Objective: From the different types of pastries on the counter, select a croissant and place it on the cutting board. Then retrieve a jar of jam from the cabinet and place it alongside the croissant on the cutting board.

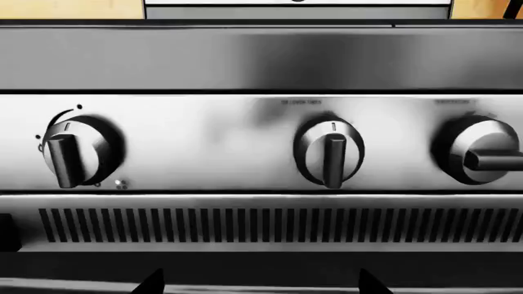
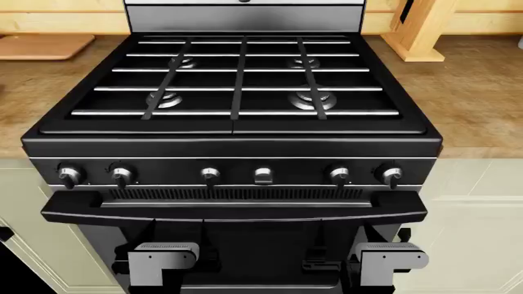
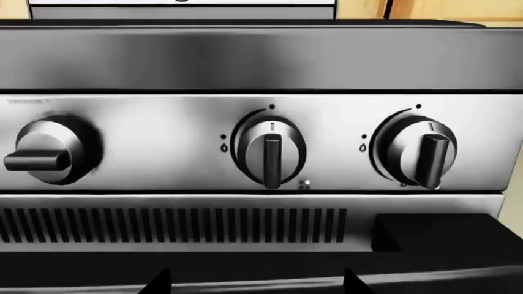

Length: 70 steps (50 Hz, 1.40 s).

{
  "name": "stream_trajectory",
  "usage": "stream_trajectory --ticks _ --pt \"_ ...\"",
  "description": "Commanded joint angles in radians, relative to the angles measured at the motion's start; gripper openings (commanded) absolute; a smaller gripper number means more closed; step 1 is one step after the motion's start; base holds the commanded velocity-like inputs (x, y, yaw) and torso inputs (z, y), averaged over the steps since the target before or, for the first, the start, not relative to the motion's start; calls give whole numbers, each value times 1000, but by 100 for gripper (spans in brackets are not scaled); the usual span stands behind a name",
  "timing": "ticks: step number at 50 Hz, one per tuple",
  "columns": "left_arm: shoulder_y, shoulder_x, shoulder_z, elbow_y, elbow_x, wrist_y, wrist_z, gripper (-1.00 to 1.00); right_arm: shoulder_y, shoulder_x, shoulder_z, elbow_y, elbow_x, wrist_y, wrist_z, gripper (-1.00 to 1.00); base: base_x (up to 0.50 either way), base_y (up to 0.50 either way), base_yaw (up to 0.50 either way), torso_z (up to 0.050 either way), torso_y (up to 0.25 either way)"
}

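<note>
Facing the stove [image 2: 237, 92], both claws low by its knobs [image 2: 210, 175]; left claw [image 1: 257, 283] and right claw [image 3: 257, 282] look apart, empty. Board [image 2: 45, 46] sits far left on the table [image 2: 482, 92].

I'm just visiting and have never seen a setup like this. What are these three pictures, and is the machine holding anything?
It is a simulated two-armed robot facing a stove. The wide picture comes from its head camera, looking down at the burner grates, the knobs and the oven handle. The grey blocks at the bottom are its left arm and right arm. The two close-ups come from cameras near each gripper, pointed at the knobs. Only dark fingertip tips show, with nothing between them. A cutting board lies on the counter.
</note>
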Motion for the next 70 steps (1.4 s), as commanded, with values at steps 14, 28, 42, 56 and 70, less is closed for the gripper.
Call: stream_trajectory --ticks 14,28,42,56,70 --pt "12 -93 66 272 -92 -257 44 100 9 60 -66 -69 32 54 60 100 0 0 0 21 0" --pt "-157 -162 -34 615 -282 -719 25 100 99 120 -52 -477 120 481 56 100 0 0 0 50 0" --pt "-461 -218 -194 860 -523 -1204 -16 100 327 208 8 -786 255 912 47 100 37 48 0 50 0" --pt "-706 -260 -316 961 -660 -1484 -36 100 550 270 46 -951 350 1240 30 100 167 497 0 50 0" --pt "-778 -298 -372 931 -820 -1568 -146 100 640 281 75 -1015 402 1356 35 100 3 500 0 26 0"
